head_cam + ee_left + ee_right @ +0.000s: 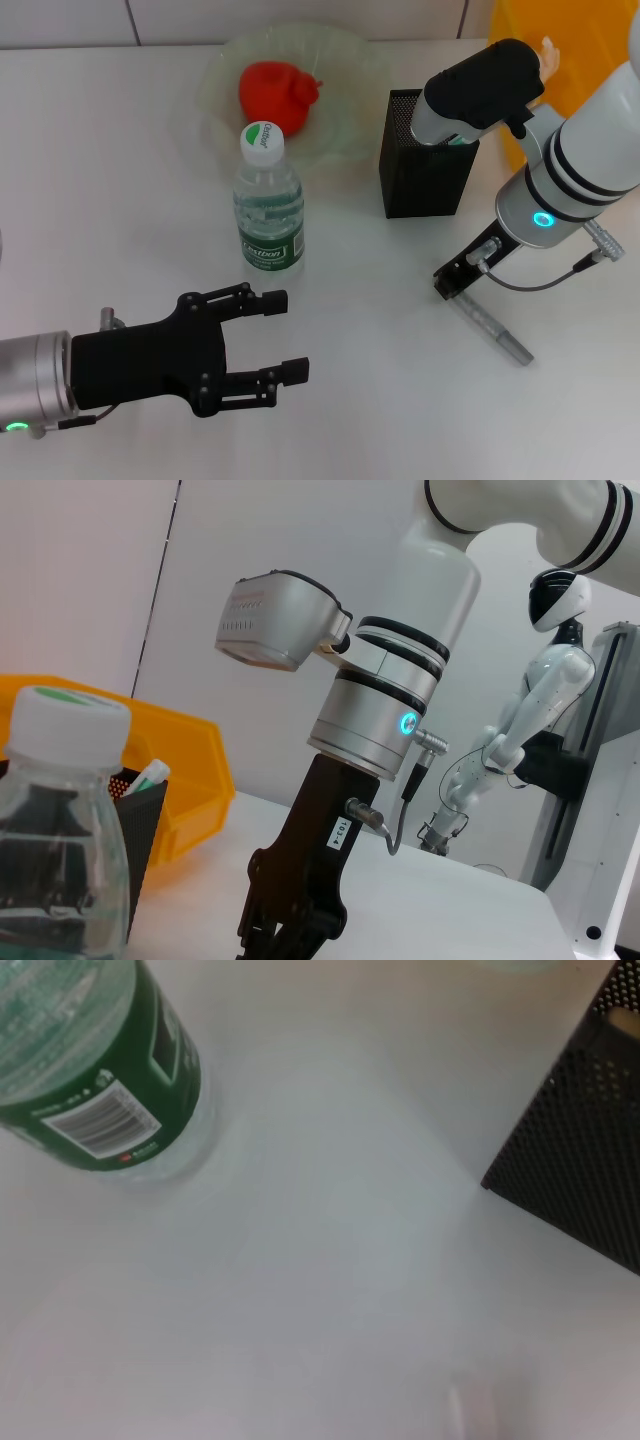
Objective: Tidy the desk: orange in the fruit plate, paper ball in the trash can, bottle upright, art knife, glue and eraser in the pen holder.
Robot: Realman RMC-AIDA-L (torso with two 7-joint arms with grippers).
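The bottle stands upright in the middle of the table. Behind it the orange lies in the fruit plate. The pen holder stands to the right, and a white, green-tipped stick pokes out of it; I cannot tell if it is the glue. My right gripper is down at the far end of the silver art knife lying on the table. My left gripper is open in front of the bottle. The paper ball is in the trash can, and the eraser is out of view.
The yellow trash can stands at the back right, behind my right arm. A white humanoid figure stands beyond the table in the left wrist view.
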